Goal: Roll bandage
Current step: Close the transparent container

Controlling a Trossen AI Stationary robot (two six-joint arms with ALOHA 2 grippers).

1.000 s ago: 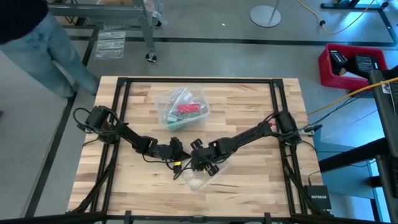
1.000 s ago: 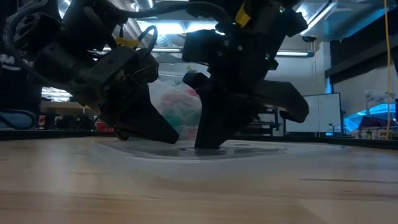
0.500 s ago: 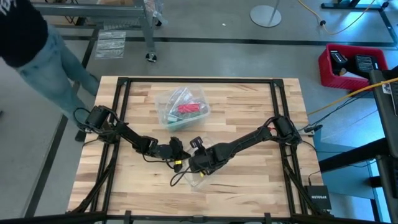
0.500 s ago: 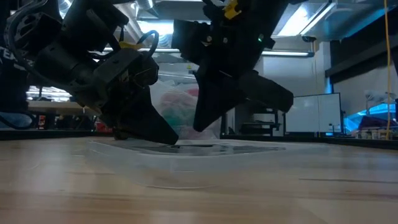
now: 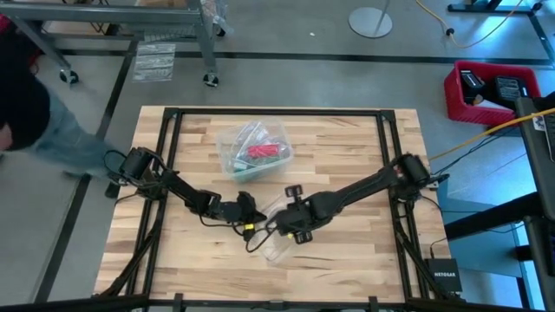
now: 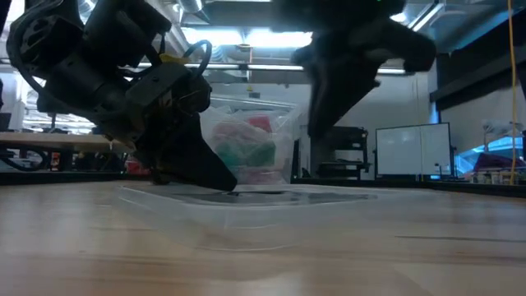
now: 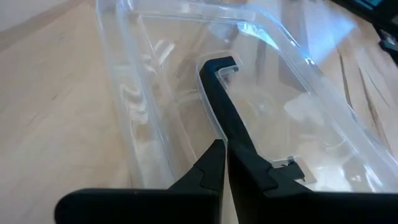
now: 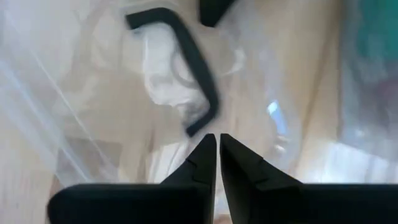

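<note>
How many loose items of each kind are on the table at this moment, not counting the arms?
Clear plastic boxes: 1, the box at the far middle, with red and green contents.
Clear plastic lids: 1, the lid with a black handle, near the front edge under both grippers.
Red bandages: 1, the bandage, seen inside the box.
Total: 3.

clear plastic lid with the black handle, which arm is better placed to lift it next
Left, probably. The left gripper is down on the clear plastic lid with shut fingers, while the right gripper hangs above it, also shut.
</note>
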